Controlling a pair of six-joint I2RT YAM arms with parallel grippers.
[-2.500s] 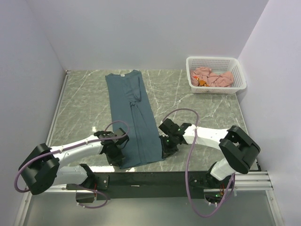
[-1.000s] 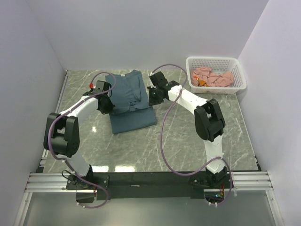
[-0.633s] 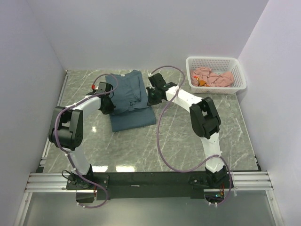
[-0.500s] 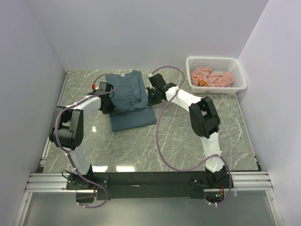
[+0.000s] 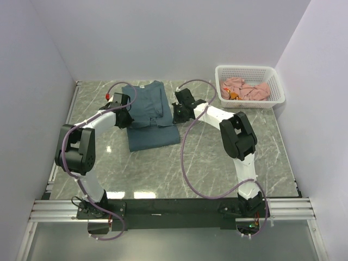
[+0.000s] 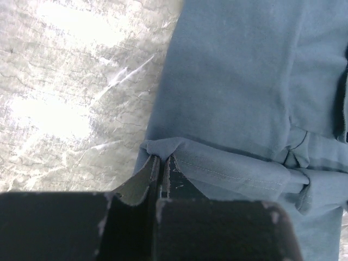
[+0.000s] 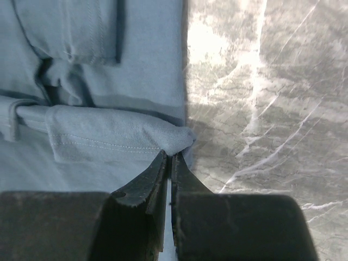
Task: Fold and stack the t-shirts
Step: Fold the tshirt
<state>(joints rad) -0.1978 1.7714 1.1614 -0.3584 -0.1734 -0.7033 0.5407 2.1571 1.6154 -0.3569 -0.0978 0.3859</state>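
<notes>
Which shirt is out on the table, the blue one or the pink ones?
The slate-blue t-shirt, folded over on the table; the pink shirts lie bunched in the white basket.

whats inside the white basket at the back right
The basket holds crumpled salmon-pink t-shirts, with a small orange bit showing at their near left. Anything beneath the cloth is covered.

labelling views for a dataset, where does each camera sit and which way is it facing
Top external: high behind the bases, looking down on the table, blue t-shirt, basket; both arms show.
Left wrist: on the left arm, looking down past the left hand, shut on the blue t-shirt's folded edge.
Right wrist: likewise, right hand pinching the opposite edge.
Shared: both wrist views show that folded hem over the table.
</notes>
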